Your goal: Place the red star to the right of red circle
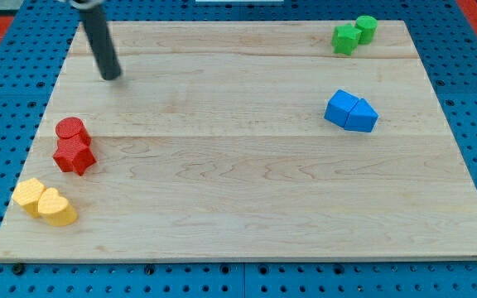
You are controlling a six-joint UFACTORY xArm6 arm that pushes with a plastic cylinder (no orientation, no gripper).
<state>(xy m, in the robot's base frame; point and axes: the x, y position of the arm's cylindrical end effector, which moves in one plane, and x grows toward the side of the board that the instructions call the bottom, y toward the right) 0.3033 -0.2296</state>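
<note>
Red star (75, 154) lay near the view's left edge of the wooden tabletop (247, 190), a little below mid-height. Red circle (71, 129) sat directly above it towards the view's top, the two blocks touching. My tip (112, 77) rested on the tabletop towards the view's upper left, above and slightly to the view's right of the red pair and apart from both, with the dark rod leaning up and to the view's left out of the top edge. I had no fingers on this rig, only the rod, so nothing was spread, pressed together or pinching. Two yellow blocks, a hexagon-like yellow block (30, 194) and a heart-like yellow block (57, 207), touched each other in the view's lower left corner. Two green blocks (354, 34) stood side by side near the view's upper right corner. A blue cube (340, 107) and a blue triangle (362, 115) sat pressed together below them.
</note>
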